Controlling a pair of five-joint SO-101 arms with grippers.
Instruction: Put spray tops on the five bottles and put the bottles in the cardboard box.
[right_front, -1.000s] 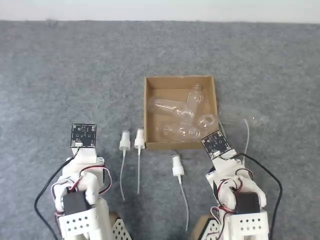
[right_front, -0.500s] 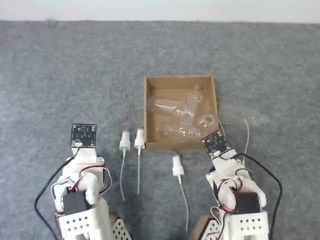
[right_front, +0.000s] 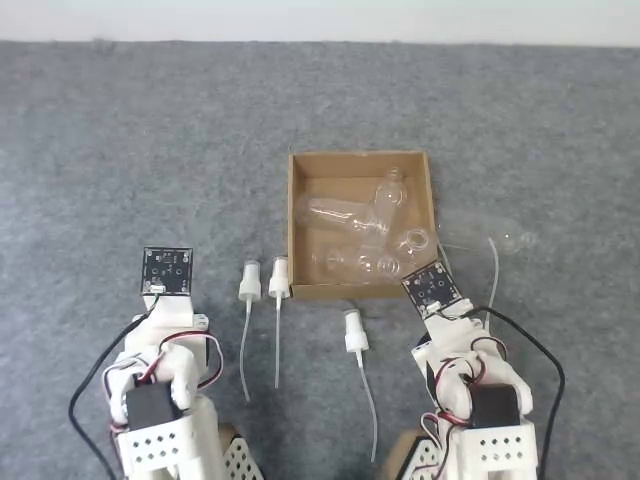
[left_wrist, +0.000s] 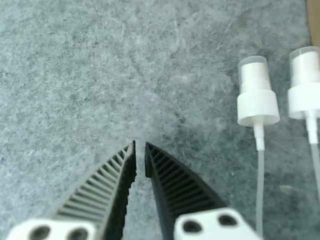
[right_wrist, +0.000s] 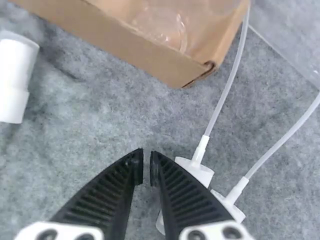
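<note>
Left claw (left_wrist: 139, 146): closed, holding nothing; spray top (left_wrist: 258, 98) just beside it.
Right claw (right_wrist: 146, 154): closed, holding nothing, near cardboard box (right_wrist: 125, 45).
Change: none; capping not begun.

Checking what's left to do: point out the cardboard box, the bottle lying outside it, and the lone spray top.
cardboard box (right_front: 293, 220), high view, its left wall.
bottle outside the box (right_front: 505, 240), high view, its clear body.
lone spray top (right_front: 353, 333), high view, its white head.

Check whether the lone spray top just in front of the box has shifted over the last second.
No. The spray top lies just as far from the front wall of the cardboard box as before.
</note>
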